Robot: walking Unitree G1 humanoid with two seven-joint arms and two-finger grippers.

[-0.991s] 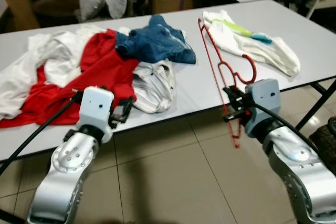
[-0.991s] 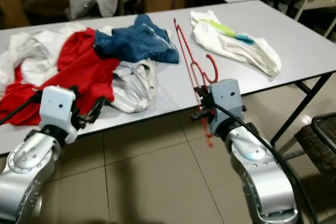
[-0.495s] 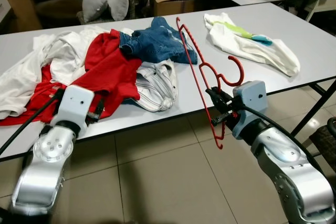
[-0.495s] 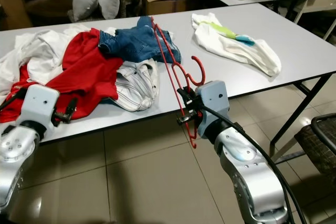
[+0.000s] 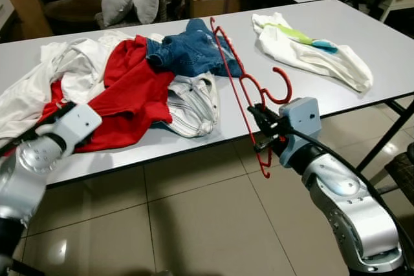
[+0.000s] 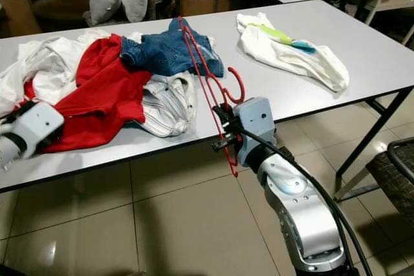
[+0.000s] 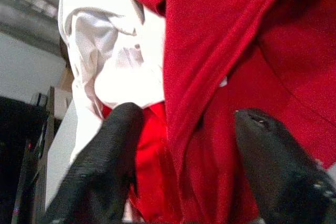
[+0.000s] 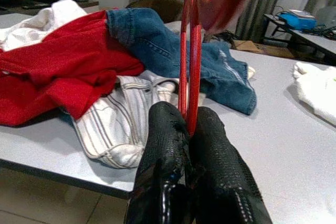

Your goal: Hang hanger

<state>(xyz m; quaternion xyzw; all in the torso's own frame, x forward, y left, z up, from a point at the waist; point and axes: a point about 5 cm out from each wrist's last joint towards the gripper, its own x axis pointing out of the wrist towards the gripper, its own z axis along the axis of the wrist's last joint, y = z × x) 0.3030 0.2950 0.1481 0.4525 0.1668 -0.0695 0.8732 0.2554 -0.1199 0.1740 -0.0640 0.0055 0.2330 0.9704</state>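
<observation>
**Hanger gripped at the table's near edge**

Hanger (image 5: 240, 82), red, is pinched in the right gripper (image 5: 261, 127), whose two black fingers (image 8: 167, 145) are clenched on its thin bars, as the right wrist view shows. It stands tilted in the air over the near edge of the table (image 5: 362, 37): its hook curls up just beside the gripper, one end slants up and away toward the far left over the jeans (image 5: 191, 53), and the other end hangs below the table edge above the tiled floor (image 5: 194, 224).

On the table a heap of clothes lies to the left: a red garment (image 5: 129, 92), a white shirt (image 5: 71, 63) at the far left, the jeans behind, and a striped white piece (image 5: 194, 101) at the near right of the heap. Well apart to the right lies a white top with a green and blue print (image 5: 310, 53).

The left gripper (image 7: 184, 177) sits low at the left, by the near edge of the table; its fingers (image 7: 105, 166) are spread apart with the red garment right before them, grasping nothing. Whether they touch the cloth cannot be told.
</observation>
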